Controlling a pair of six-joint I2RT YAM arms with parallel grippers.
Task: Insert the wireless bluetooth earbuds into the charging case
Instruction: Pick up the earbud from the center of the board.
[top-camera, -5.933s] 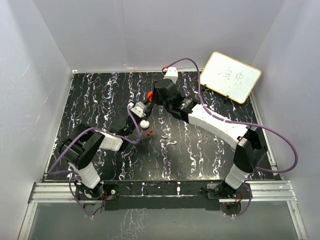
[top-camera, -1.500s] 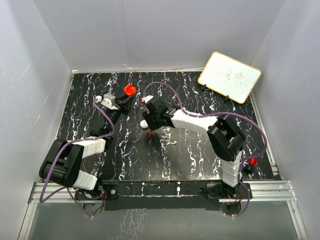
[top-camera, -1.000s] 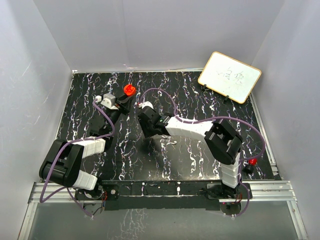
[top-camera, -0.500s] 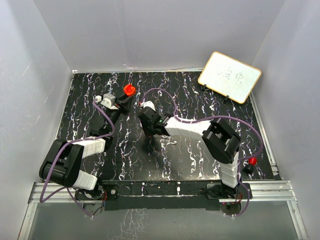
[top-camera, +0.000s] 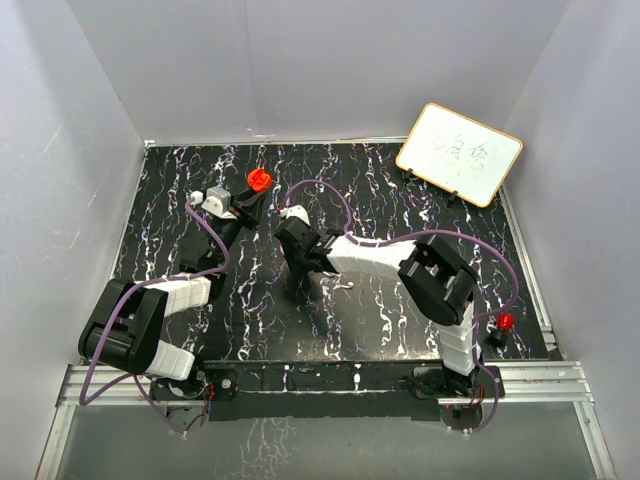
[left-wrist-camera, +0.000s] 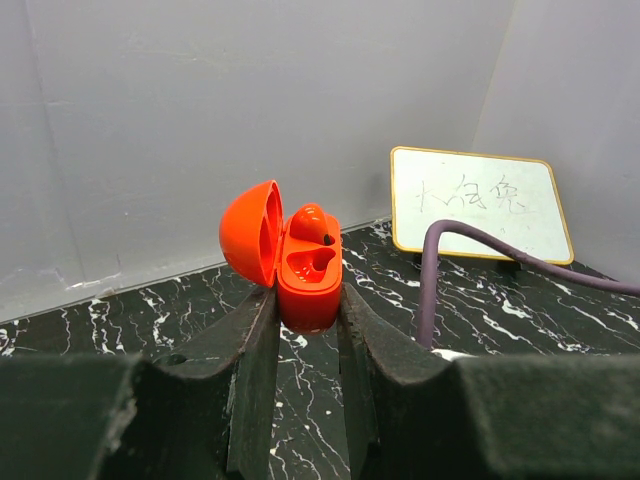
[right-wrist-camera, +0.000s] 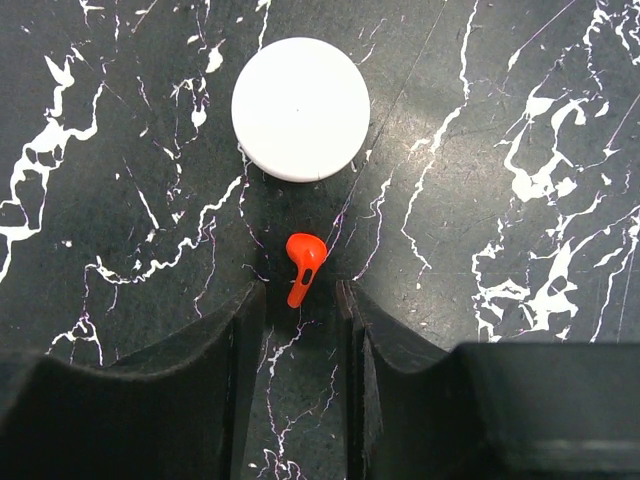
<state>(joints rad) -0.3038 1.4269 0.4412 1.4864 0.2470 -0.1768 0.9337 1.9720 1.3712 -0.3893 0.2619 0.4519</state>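
Lower centre of the right wrist view: right gripper (right-wrist-camera: 298, 300), a black two-finger claw. Its jaws were recorded partly open, with nothing held.

A tiny bright red plastic loose earbud (right-wrist-camera: 304, 262) was found flat on the black, white-veined table (right-wrist-camera: 520, 120). Its bulb was turned toward the upper frame and its stem ran down into the gap between the fingertips. A sliver of table was seen on either side of the stem, so no contact was judged to have been made.

A white round plastic disc (right-wrist-camera: 300, 108) was noted just above the earbud, apart from it.

Handling: the pick-up was judged the step in hand. The stem was best bracketed squarely and the jaws closed slowly, so that so small a piece would not be flicked aside or pushed against the disc.

Centre of the left wrist view: left gripper (left-wrist-camera: 304, 298), closed on the base of a small round bright red plastic charging case (left-wrist-camera: 308, 285). The hinged lid (left-wrist-camera: 250, 232) was swung open to the left.

Contents of the case:
- A seated earbud (left-wrist-camera: 312, 222) was logged in the upper socket.
- The lower socket (left-wrist-camera: 310, 262) was logged empty.

In the top view the case was placed upper left of centre, well apart from the right gripper.
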